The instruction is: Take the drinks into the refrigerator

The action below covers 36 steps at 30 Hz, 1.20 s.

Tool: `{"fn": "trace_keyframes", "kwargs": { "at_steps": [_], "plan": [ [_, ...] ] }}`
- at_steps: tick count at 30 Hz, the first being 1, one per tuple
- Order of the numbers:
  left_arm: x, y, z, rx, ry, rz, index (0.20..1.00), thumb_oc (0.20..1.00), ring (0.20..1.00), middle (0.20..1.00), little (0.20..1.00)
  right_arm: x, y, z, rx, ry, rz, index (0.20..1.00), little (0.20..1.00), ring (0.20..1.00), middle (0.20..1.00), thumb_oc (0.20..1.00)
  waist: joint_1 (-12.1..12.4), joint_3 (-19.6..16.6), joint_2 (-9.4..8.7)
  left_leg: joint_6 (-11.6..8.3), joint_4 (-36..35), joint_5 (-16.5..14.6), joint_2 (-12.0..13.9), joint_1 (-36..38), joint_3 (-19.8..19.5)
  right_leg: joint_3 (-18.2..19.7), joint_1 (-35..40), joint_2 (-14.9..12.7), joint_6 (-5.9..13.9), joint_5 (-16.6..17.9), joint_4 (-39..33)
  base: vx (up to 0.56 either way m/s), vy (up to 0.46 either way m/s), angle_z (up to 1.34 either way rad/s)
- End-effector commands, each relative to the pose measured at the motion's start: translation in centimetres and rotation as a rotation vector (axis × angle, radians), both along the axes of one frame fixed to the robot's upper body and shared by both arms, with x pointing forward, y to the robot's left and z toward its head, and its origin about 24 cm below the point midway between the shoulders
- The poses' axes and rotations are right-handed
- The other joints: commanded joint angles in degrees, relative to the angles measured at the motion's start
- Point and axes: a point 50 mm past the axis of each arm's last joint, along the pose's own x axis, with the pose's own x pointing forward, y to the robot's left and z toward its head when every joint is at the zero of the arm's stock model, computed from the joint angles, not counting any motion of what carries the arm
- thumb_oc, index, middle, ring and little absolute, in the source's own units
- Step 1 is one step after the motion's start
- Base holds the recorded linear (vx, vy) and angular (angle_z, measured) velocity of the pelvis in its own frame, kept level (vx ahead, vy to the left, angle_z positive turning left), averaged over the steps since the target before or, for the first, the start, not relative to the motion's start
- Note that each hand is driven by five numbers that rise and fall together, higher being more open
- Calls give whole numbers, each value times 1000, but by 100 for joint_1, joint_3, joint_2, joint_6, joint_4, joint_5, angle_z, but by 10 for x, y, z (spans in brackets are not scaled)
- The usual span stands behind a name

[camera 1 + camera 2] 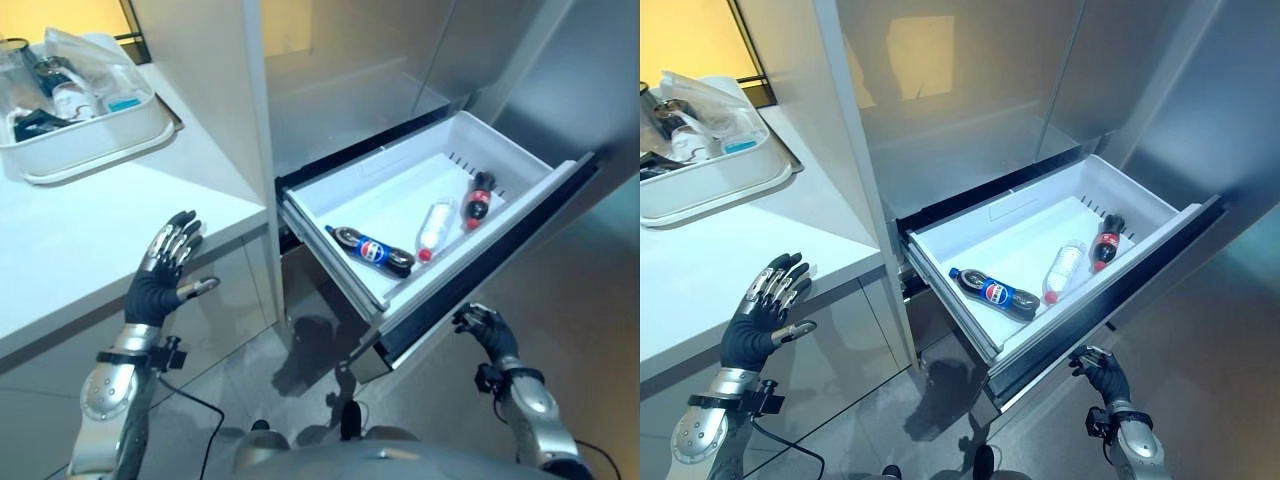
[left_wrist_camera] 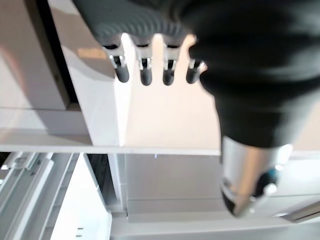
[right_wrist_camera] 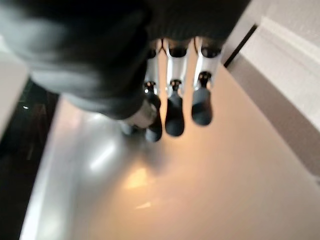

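Inside your open drawer (image 1: 520,185) lie three bottles: one dark cola (image 1: 371,249), one clear (image 1: 436,227), one red-labelled (image 1: 478,197); left hand (image 1: 165,272) fingers spread, right hand (image 1: 487,328) fingers curled, holding nothing.

Glossy metal fronts, white plastic drawer, smooth matt worktop.

The refrigerator (image 1: 380,60) doors at the top of the frame look like brushed metal with a soft sheen. The pulled-out drawer (image 1: 520,150) at centre right is smooth white plastic, and the three drink bottles (image 1: 370,250) in it are shiny clear plastic. The worktop (image 1: 90,230) at left is smooth, matt white; the tray (image 1: 90,140) at upper left is white plastic. The left hand (image 1: 160,275) has silvery metallic fingers (image 2: 145,70) and a dark ribbed cover.
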Motion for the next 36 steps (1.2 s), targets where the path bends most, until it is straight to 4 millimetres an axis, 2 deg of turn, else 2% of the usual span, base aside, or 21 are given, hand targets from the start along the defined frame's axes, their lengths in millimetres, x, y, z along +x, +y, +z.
{"fn": "trace_keyframes", "kwargs": {
  "at_steps": [1, 12, 13, 15, 17, 20, 21, 22, 23, 24, 25, 27, 30, 36],
  "plan": [
    [9, -9, 28, 17, -159, -89, 1000, 1000, 1000, 1000, 1000, 53, 19, 42, -47, -214, 108, 200, 200, 200, 200, 200, 212, 140, -162, 439, -20, -288, -334, -94, -377, -218, -109, -371, 571, -308, 646, 2, 23, 8],
    [19, -37, 41, -124, -149, -436, 1000, 1000, 1000, 1000, 1000, 98, 40, 70, -56, -301, 177, 200, 200, 200, 200, 200, 441, 103, -221, 464, -31, -260, -360, -107, -511, -298, -122, -449, 583, -294, 729, 6, 2, 8],
    [22, -44, 42, -143, -123, -522, 1000, 1000, 1000, 1000, 1000, 109, 48, 76, -68, -313, 211, 200, 200, 200, 200, 200, 475, 100, -234, 463, -30, -251, -354, -97, -515, -293, -119, -452, 583, -283, 733, 2, -11, 3],
    [23, -48, 43, -149, -107, -577, 1000, 1000, 1000, 1000, 1000, 115, 54, 81, -77, -323, 235, 200, 200, 200, 200, 200, 494, 101, -238, 464, -32, -250, -355, -89, -518, -292, -115, -451, 584, -278, 730, 0, 0, 0],
    [29, -63, 40, -161, -5, -753, 1000, 1000, 1000, 1000, 1000, 133, 71, 92, -102, -330, 313, 200, 200, 200, 200, 200, 515, 76, -244, 461, -37, -239, -351, -62, -518, -282, -118, -444, 589, -256, 756, 0, 0, 0],
    [31, -69, 45, -131, 24, -842, 1000, 1000, 1000, 1000, 1000, 142, 82, 99, -121, -335, 358, 200, 200, 200, 200, 200, 528, 85, -251, 460, -41, -235, -341, -37, -518, -265, -119, -432, 589, -252, 779, 0, 0, 0],
    [32, -76, 43, -126, 71, -916, 1000, 1000, 1000, 1000, 1000, 150, 95, 104, -113, -334, 385, 200, 200, 200, 200, 200, 529, 64, -262, 456, -45, -234, -334, -14, -515, -254, -111, -424, 588, -244, 782, 0, 0, 0],
    [32, -76, 43, -125, 70, -916, 1000, 1000, 1000, 1000, 1000, 151, 95, 104, -113, -335, 384, 200, 200, 200, 200, 200, 535, 71, -264, 456, -45, -235, -334, -12, -513, -253, -109, -424, 588, -245, 783, 0, 0, 0],
    [32, -81, 44, -110, 106, -977, 1000, 1000, 1000, 1000, 1000, 159, 107, 112, -120, -348, 420, 200, 200, 200, 200, 200, 554, 54, -266, 451, -51, -226, -326, -3, -504, -240, -97, -414, 589, -230, 766, 0, 0, 0],
    [32, -81, 44, -109, 106, -977, 1000, 1000, 1000, 1000, 1000, 159, 107, 112, -119, -348, 420, 200, 200, 200, 200, 200, 557, 60, -268, 451, -51, -227, -326, -1, -503, -239, -94, -414, 589, -230, 765, 0, 0, 0],
    [32, -83, 44, -108, 133, -1007, 1000, 1000, 1000, 1000, 1000, 166, 118, 118, -125, -351, 449, 200, 200, 200, 200, 200, 585, 50, -266, 453, -51, -219, -321, 6, -500, -234, -95, -410, 590, -223, 767, 0, 0, 0],
    [30, -84, 40, -117, 162, -1027, 1000, 1000, 1000, 1000, 1000, 172, 125, 125, -140, -353, 473, 200, 200, 200, 200, 200, 628, 49, -263, 453, -46, -212, -317, 8, -493, -232, -109, -406, 589, -218, 788, 0, 0, 0],
    [28, -85, 37, -125, 186, -1048, 1000, 1000, 1000, 1000, 1000, 183, 134, 147, -183, -398, 511, 200, 200, 200, 200, 200, 686, 56, -271, 455, -46, -201, -318, 13, -487, -234, -122, -408, 599, -206, 820, 0, 0, 0],
    [28, -83, 40, -119, 185, -1037, 1000, 1000, 1000, 1000, 1000, 194, 151, 177, -155, -485, 513, 200, 200, 200, 200, 200, 773, 66, -266, 461, -45, -191, -321, 16, -542, -270, -138, -437, 601, -203, 890, 0, -2, 2]
  ]
}}
